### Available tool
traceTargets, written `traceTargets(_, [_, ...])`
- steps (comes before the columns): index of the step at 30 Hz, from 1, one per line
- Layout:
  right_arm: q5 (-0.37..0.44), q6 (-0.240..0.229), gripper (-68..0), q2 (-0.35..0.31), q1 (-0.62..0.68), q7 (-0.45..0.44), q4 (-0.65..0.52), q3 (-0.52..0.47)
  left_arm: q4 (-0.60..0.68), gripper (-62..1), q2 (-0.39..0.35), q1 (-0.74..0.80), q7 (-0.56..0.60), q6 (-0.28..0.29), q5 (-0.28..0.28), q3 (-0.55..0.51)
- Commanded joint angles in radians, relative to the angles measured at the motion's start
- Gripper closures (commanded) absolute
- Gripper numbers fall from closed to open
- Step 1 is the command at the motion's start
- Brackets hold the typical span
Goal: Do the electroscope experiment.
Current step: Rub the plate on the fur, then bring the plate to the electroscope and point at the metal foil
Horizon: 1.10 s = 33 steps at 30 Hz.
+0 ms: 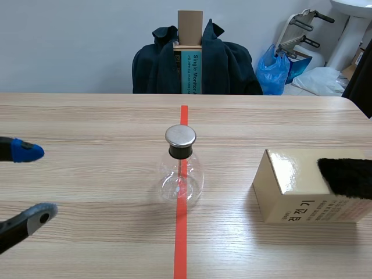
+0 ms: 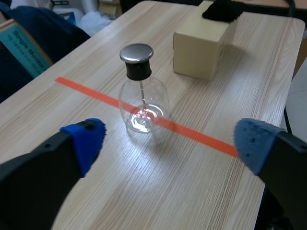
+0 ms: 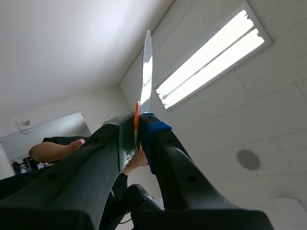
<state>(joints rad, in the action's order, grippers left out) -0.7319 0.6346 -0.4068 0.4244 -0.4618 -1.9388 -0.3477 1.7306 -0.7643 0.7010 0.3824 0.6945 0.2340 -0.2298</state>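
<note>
Right wrist view: thin clear plastic strip [image 3: 146,72] pinched in right tool [image 3: 139,127], left tool [image 1: 35,183] wide at 9 o'clock of round glass flask [image 1: 181,177]; could topple it by striking the metal cap [image 1: 181,135].

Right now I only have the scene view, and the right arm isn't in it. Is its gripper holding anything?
Observer: Yes. The right wrist view shows the right gripper shut on a thin flat strip, seen edge-on.
Operator: Which way does it point?
Observer: Up. Behind the strip are the ceiling and a lit ceiling light, and no table.
Operator: What's inside the electroscope flask?
Observer: In the left wrist view a thin rod hangs from the metal cap down into the glass and ends low in the flask.
</note>
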Motion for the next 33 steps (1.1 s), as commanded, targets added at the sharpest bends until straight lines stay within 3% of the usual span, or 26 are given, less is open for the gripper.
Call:
traceTargets(1, [0.012,-0.011,-0.8,-0.006,-0.012,0.005,-0.013,-0.011,-0.014,-29.9,0.032,-0.038,-0.027,0.002,0.007,-0.004])
traceTargets(3, [0.016,-0.042,-0.8,-0.006,-0.012,0.005,-0.025,-0.011,-0.042,-11.9,0.057,-0.077,-0.071,0.002,0.008,0.005])
traceTargets(5, [0.019,-0.064,-0.8,-0.006,-0.012,0.004,-0.031,-0.006,-0.082,-1.8,0.079,-0.128,-0.090,0.002,0.007,0.032])
traceTargets(11, [0.016,-0.108,-0.8,-0.003,-0.040,0.015,-0.032,0.065,-0.268,-2.8,0.128,-0.335,-0.093,0.002,-0.047,0.176])
traceTargets(18, [-0.008,-0.109,-0.8,0.002,-0.070,0.034,-0.032,0.190,-0.537,-3.0,0.208,-0.560,0.018,0.002,-0.140,0.368])
traceTargets(26, [-0.060,-0.123,-0.8,0.002,-0.072,0.080,-0.031,0.393,-0.734,-3.0,0.302,-0.723,0.083,0.002,-0.224,0.543])
traceTargets(29, [-0.105,-0.166,-0.8,0.003,-0.072,0.107,-0.014,0.475,-0.780,-3.1,0.328,-0.759,0.082,-0.046,-0.225,0.589])
traceTargets(33, [-0.175,-0.166,-0.8,0.003,-0.072,0.124,0.045,0.575,-0.829,-3.1,0.353,-0.793,0.091,-0.110,-0.228,0.632])
